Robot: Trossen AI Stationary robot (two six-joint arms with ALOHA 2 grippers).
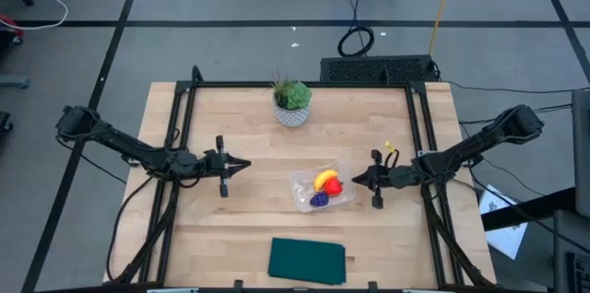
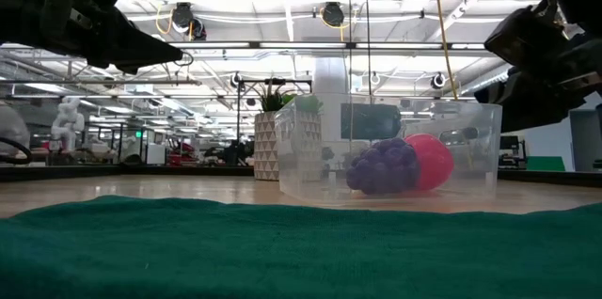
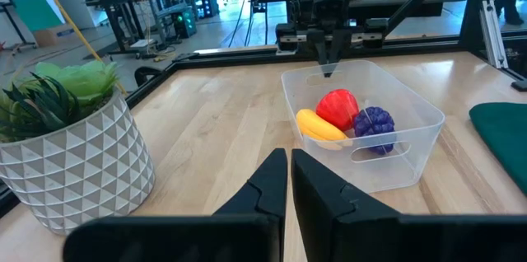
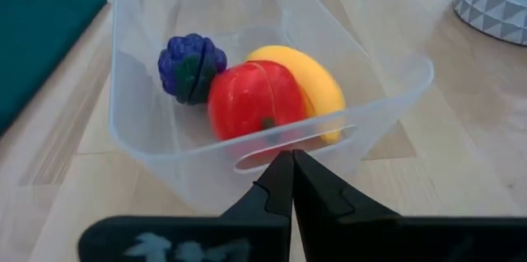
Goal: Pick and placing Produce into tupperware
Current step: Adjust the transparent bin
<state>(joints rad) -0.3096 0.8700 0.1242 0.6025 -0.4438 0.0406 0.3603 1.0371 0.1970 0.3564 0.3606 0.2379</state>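
A small clear plastic rectangular container with rounded corners sits upright on the wooden table, turned at a slight angle, right of the table's middle. All three toy pieces lie inside it — a curved yellow banana, a round red fruit and a dark purple knobbly cluster. The banana rests against the red fruit, touching it; the purple cluster lies just beside the red fruit — close to the banana too.
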